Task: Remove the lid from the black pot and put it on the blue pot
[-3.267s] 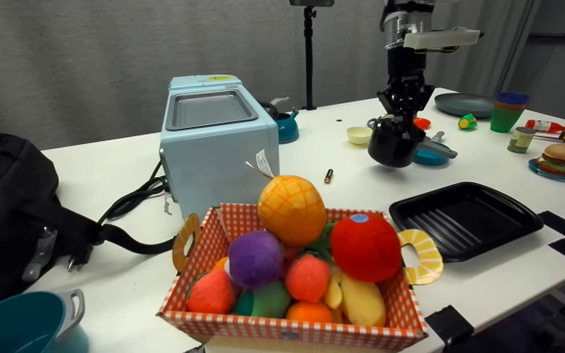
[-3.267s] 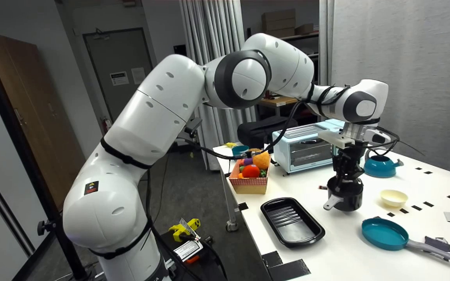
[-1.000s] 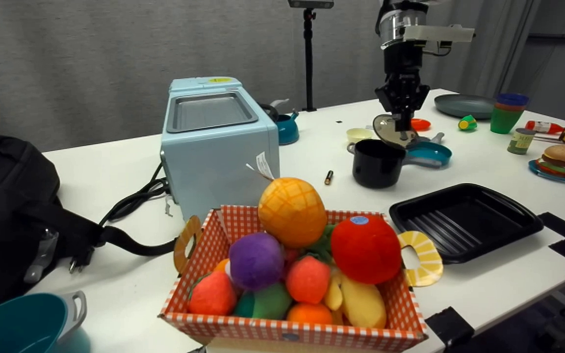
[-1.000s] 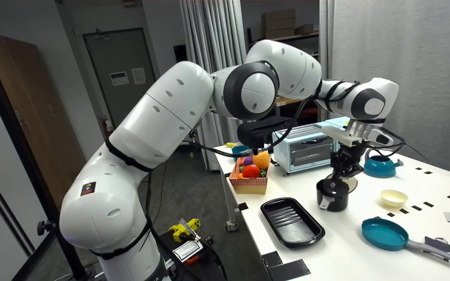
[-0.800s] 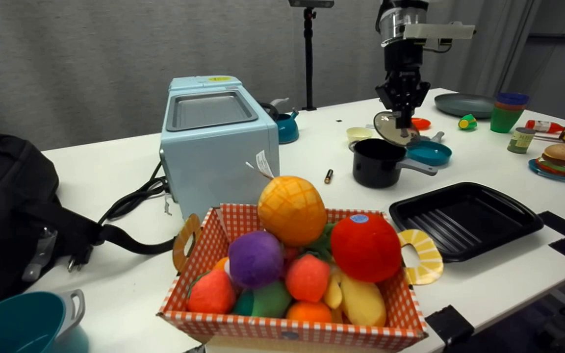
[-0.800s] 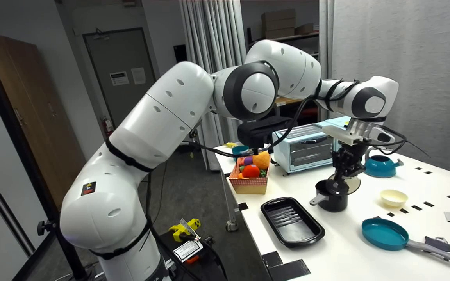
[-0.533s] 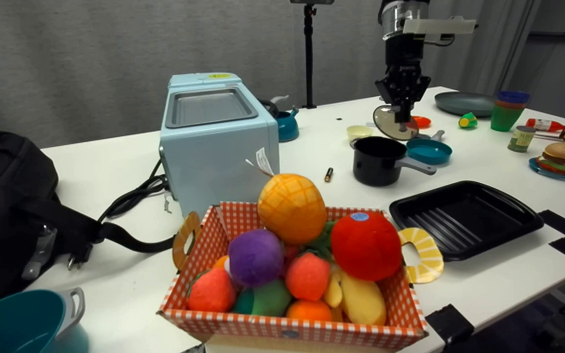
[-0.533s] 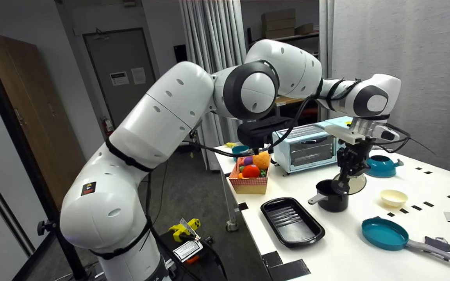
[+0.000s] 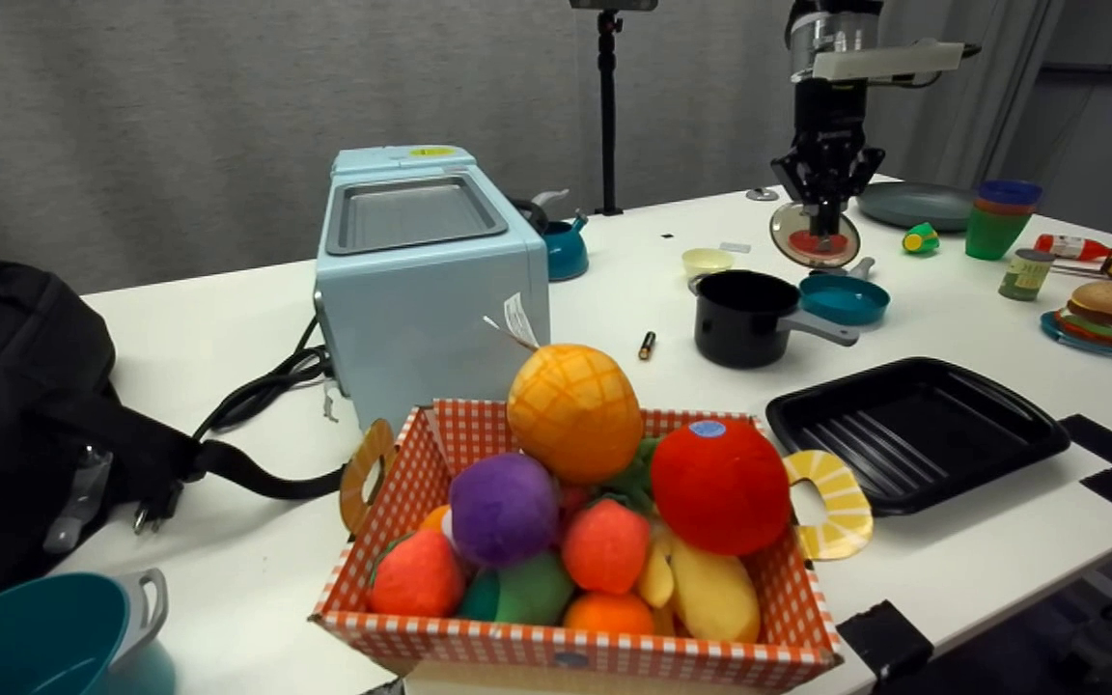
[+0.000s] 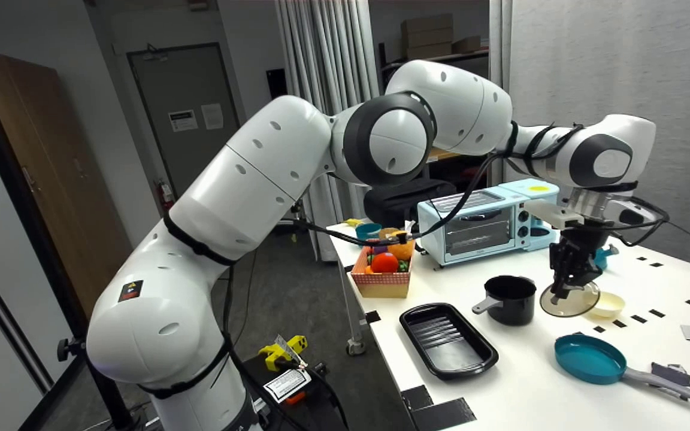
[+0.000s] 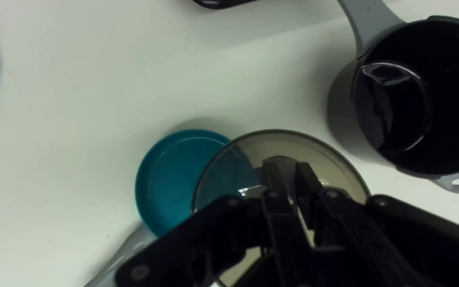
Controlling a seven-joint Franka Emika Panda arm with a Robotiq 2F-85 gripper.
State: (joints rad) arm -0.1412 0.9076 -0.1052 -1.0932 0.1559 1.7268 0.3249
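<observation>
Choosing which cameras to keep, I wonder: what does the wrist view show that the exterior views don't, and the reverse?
Only the wrist view shows part of the teal frying pan through the see-through lid.

Only the exterior views show the light-blue toaster oven, the red-checked fruit basket, the teal kettle and the pale-yellow bowl.

Shared: the gripper holding the lid in the air, the uncovered black pot, the teal frying pan, and the black grill pan, of which the wrist view catches just an edge.

The wrist view's right edge clips the black pot.
</observation>
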